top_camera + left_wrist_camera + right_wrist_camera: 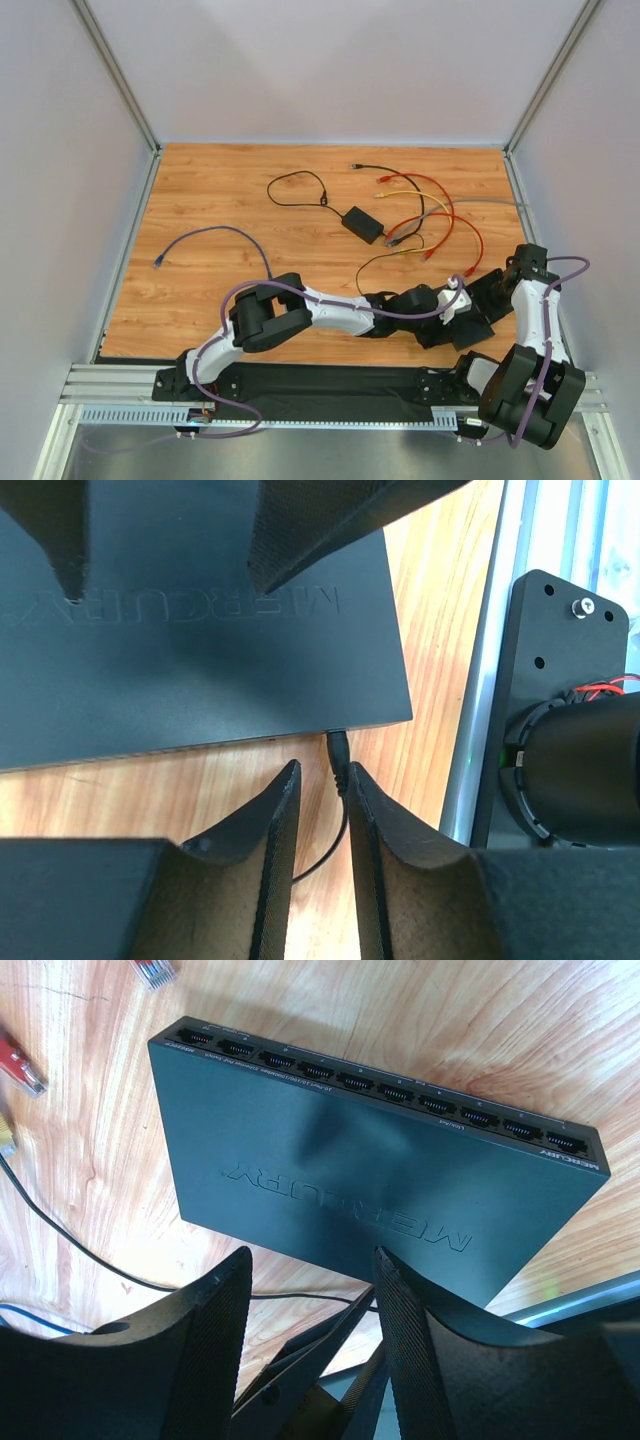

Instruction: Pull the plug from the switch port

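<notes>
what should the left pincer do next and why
Probably close the left pincer on the plug: it is seated in the edge of the switch and lies between the open fingertips, nearer one of them, not yet clamped.

Left wrist: switch [200, 670] runs off top and left edges; plug [338, 750] tip buried in its socket; cable [346, 815] disappears behind left gripper [323, 766]. Right wrist: switch's plug side apparently masked by right gripper [312, 1255].
</notes>
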